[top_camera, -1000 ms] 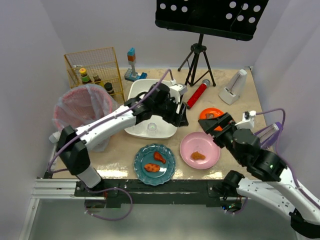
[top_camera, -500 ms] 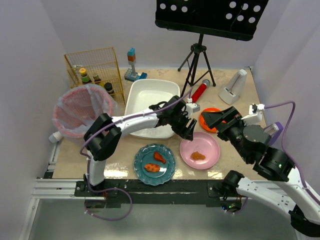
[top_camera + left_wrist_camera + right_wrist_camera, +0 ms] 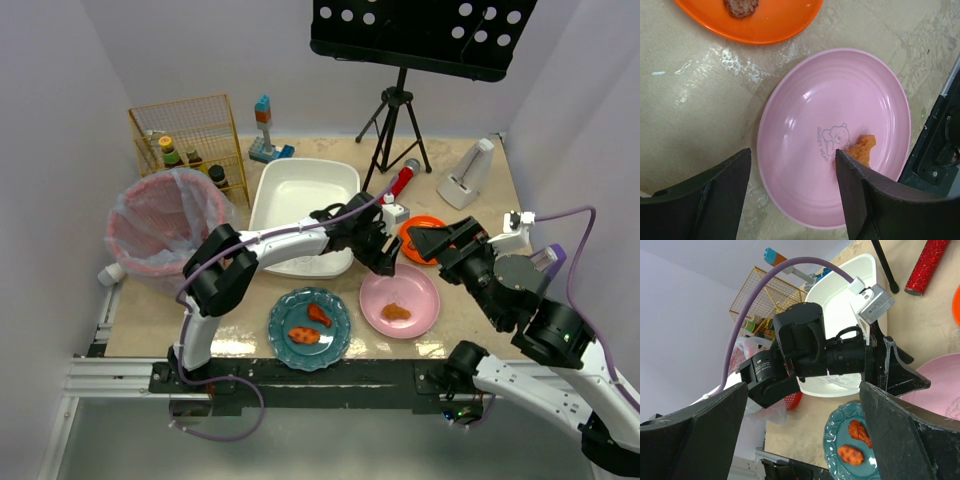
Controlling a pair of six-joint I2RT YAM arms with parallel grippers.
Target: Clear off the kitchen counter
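Pink plate (image 3: pixel 805 95): found directly beneath the left pincer (image 3: pixel 792 152), flat on the kitchen counter (image 3: pixel 695 100). An orange morsel (image 3: pixel 861 148) is carried off its centre, close under one finger.
Left pincer state: the fingers are held apart with nothing between them. They are aimed down over the plate, judged to be so that the morsel or the rim can be straddled.
Right pincer (image 3: pixel 802 386): spread wide and empty. It is held aloft and back from the plates, probably so that room is left for the other arm.
Kitchen counter: spread beneath both pincers, beige and mottled.
Orange plate (image 3: pixel 775 22): set just beyond the left pincer's tips, near the pink plate but apart from it. A brown scrap (image 3: pixel 741 6) is held on it.
White tub (image 3: pixel 300 190): left behind the left pincer, alongside its arm.
Edges: the pink rim is passed under one finger, and bare counter is left outside it for a finger to come down.
Open room: the plate's other side is crowded by a dark mechanical part, possibly the right arm, so less room is judged available there.
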